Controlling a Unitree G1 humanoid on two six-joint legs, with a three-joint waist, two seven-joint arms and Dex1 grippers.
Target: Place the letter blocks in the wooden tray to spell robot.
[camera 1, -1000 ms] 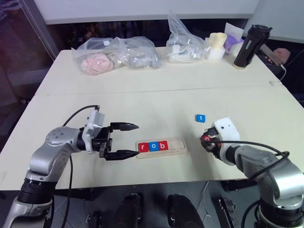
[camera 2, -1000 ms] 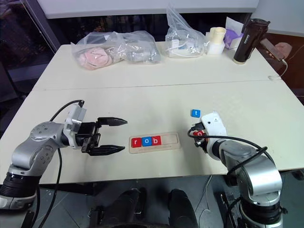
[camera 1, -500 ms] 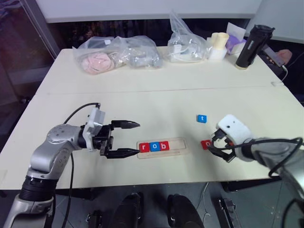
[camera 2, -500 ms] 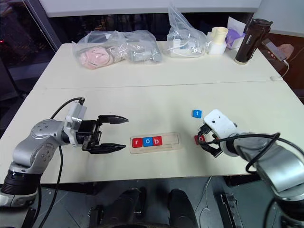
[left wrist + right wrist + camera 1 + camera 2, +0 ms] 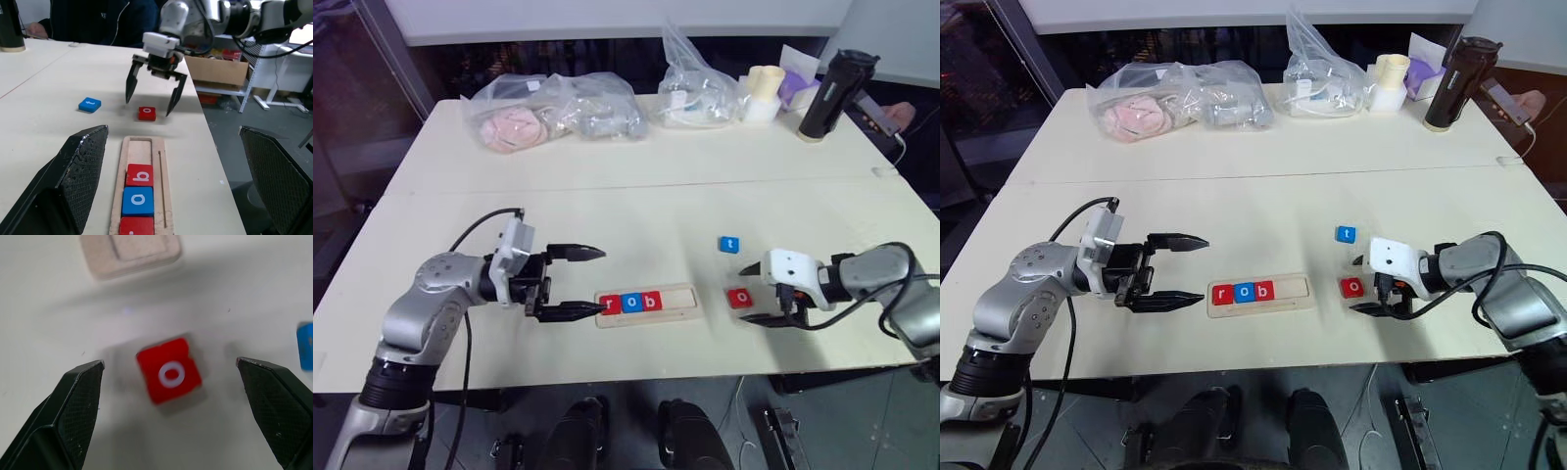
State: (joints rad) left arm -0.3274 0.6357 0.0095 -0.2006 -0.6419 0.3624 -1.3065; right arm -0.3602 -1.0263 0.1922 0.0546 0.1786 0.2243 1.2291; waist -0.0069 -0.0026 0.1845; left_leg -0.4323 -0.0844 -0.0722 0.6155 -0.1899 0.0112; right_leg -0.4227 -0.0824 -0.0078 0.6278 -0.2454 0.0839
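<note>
The wooden tray lies near the table's front edge with a red r, a blue o and a red b in its left half; its right half is bare. A red o block lies flat on the table right of the tray, and a blue t block sits a little behind it. My right gripper is open just right of the red o, its fingers spread either side and touching nothing. My left gripper hovers open and empty at the tray's left end.
Along the back of the table stand clear plastic bags with soft items, a white cup and a black bottle. A person's hand rests at the far right corner. Bare tabletop stretches between the tray and the bags.
My right gripper, shut on the red o a second ago, has opened and left it on the table right of the tray; the wrist rolled and the arm swung right. The left arm stayed put.
</note>
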